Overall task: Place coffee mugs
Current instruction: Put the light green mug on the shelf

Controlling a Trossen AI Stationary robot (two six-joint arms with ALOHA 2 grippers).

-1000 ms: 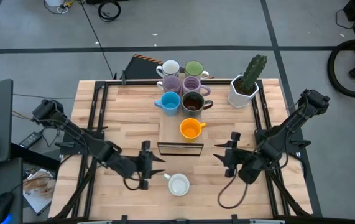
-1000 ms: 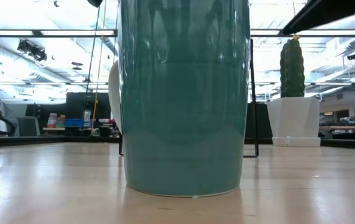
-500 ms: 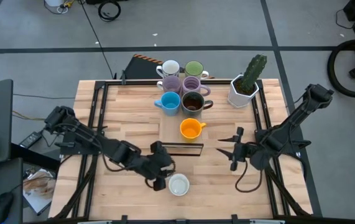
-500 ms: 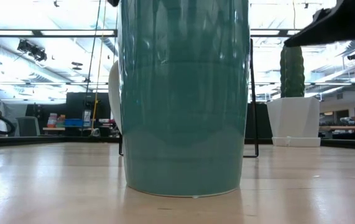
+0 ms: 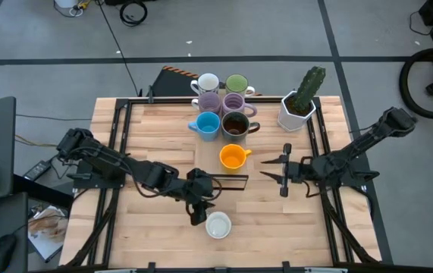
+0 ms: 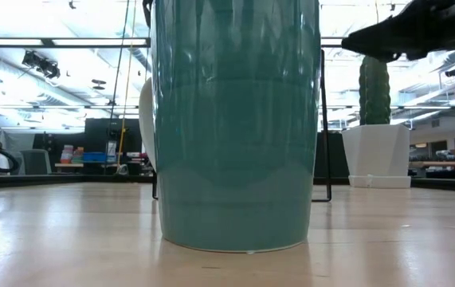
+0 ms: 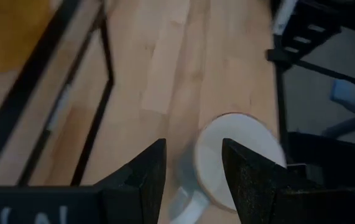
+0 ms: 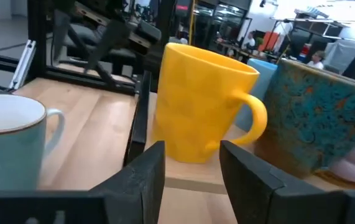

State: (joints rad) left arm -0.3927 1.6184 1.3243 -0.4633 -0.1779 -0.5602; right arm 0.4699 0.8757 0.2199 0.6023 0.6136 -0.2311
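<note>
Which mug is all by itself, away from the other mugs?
The white mug nearest the table's front edge, right by the left pincer. The others cluster at the back.

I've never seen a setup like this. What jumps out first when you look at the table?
A huddle of small round ceramic mugs sits at the far middle of the wooden table, with an orange mug in front of it on a lighter board. Nearer the front edge, a white mug stands alone, and the left hand, open, hovers right beside it. The right hand, also open, points toward the orange mug.
</note>
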